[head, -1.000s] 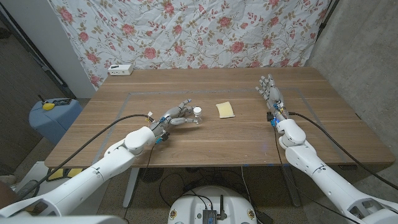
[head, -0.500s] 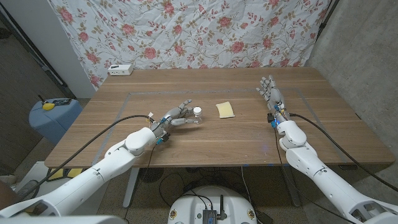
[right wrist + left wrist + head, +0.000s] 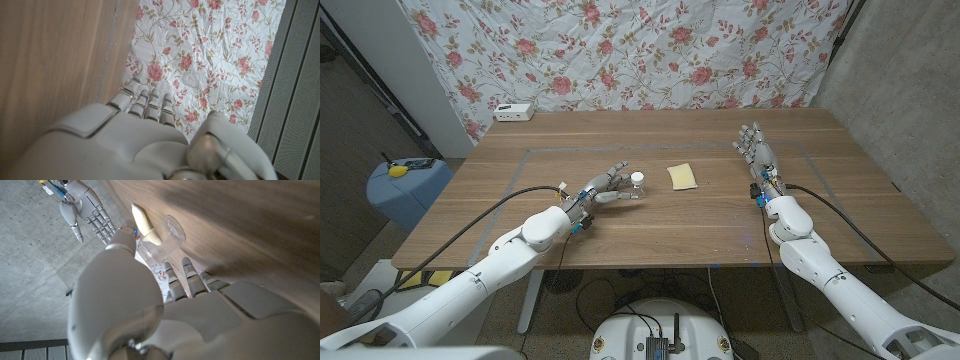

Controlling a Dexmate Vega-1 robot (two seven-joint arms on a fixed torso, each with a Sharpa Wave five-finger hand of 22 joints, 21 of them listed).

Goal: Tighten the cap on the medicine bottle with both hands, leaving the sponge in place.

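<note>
1. left robot hand (image 3: 603,189): reaches in from the left with its fingers around the medicine bottle (image 3: 637,185). the left wrist view shows the clear bottle (image 3: 162,242) between thumb and fingers, so it appears grasped, though how firmly cannot be told. risk: a loose hold would let the bottle spin with the cap instead of resisting the twist.
2. medicine bottle: stands upright on the wooden surface (image 3: 660,225), left of centre, cap (image 3: 637,178) uppermost. risk: it is small and light, so a sideways push from either robot hand could tip or slide it.
3. sponge (image 3: 683,176): lies flat just right of the bottle, between it and the right arm. risk: the right robot hand must cross over it to reach the cap, and a low approach would drag it out of place.
4. right robot hand (image 3: 755,150): released, fingers extended, well apart from the bottle near the right side of the surface. risk: misaligned fingers on so small a cap could slip.
</note>
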